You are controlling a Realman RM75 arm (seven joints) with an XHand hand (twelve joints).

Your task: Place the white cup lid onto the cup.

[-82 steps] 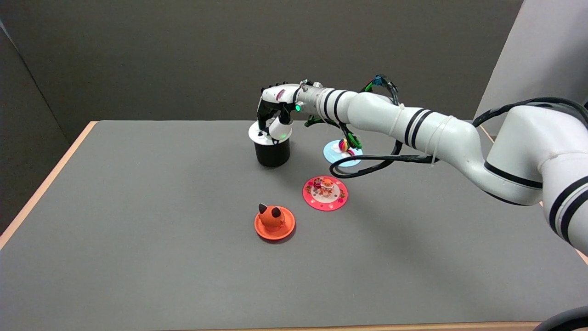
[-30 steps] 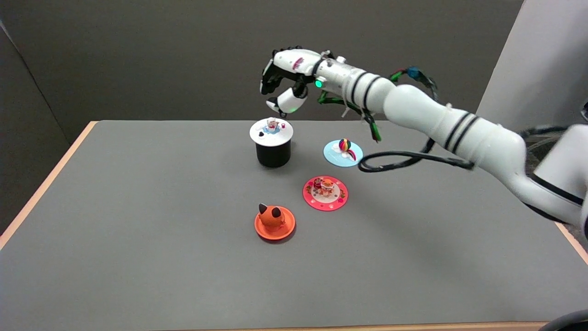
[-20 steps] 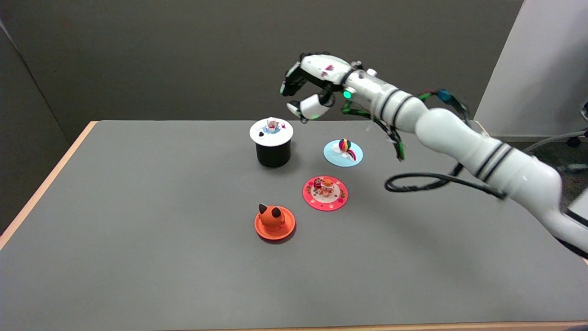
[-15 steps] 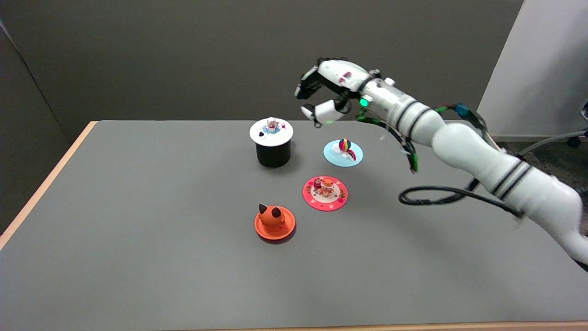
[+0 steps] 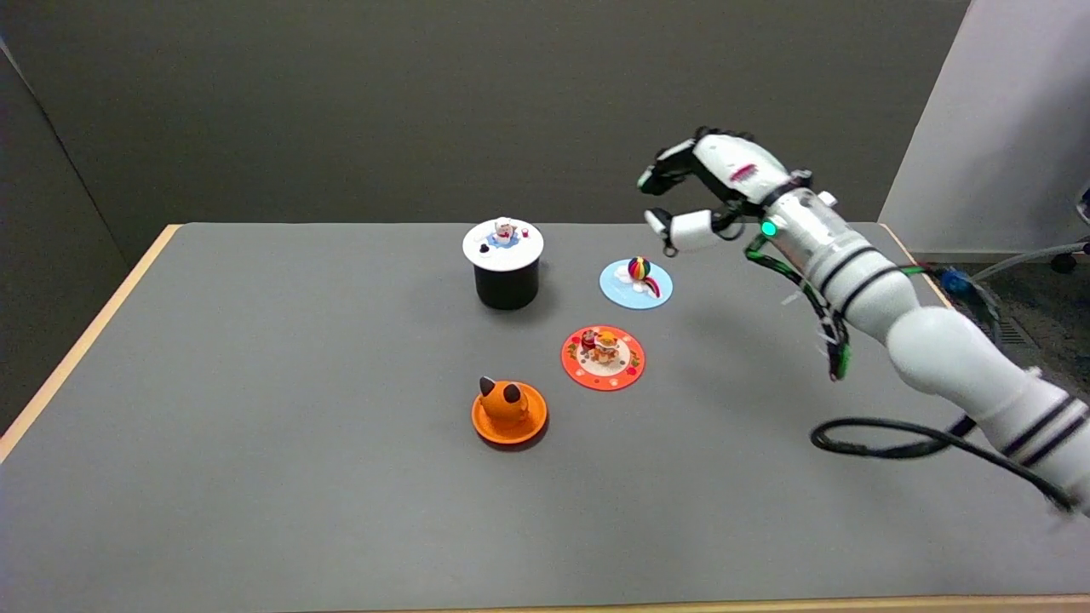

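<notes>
1. Grey-topped bench (image 5: 255,426) with a pale wood edge, dark wall behind.
2. Short black cylindrical cup (image 5: 507,285) stands upright toward 12 o'clock of the bench centre. Round white cup lid (image 5: 502,243) with a small figurine and tiny coloured knobs sits flat on the cup's rim, covering the mouth.
3. Robot hand (image 5: 702,191), black and white, hangs in the air at about 3 o'clock from the cup, well apart from it, above the far right part of the bench. Fingers are curved loosely and apart, thumb held away from them; nothing is in the grasp.
4. White arm (image 5: 937,358) with black bands runs from the hand down to the lower right edge; a green light shows at the wrist; a black cable (image 5: 886,438) loops below the arm.
5. Light blue round lid (image 5: 636,283) with a striped ball on top lies flat at 3 o'clock of the cup, near it.
6. Red-orange round lid (image 5: 603,358) with small figures lies at 6 o'clock of the blue one.
7. Orange round lid (image 5: 509,413) with an eared animal figure lies at 6 o'clock of the cup, nearest the camera.
</notes>
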